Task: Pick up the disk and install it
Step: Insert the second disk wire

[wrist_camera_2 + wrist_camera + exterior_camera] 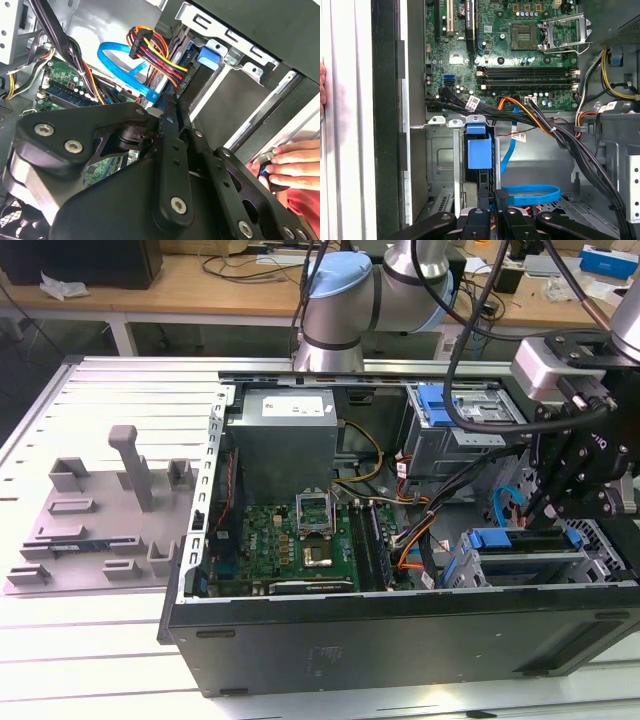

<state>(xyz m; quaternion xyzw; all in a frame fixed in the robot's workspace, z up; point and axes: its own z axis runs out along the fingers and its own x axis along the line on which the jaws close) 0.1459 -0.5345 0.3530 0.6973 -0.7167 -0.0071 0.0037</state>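
**Gripper at the drive cage, disk nearly seated**

At the drive cage (530,560), the gripper (545,502) hung with its jaws drawn close together on the rear edge of the disk (479,154), though the actual contact was hard to make out in both wrist views. The disk stood on edge in the cage slot, its blue carrier frame facing outward. Beside the cage, a looped blue data cable (530,194) lay on the case floor, and a bundle of black and orange wires (535,117) crossed above it. Beyond the cage sat the green motherboard (300,540). A person's hand (295,160) held a small dark device outside the case.
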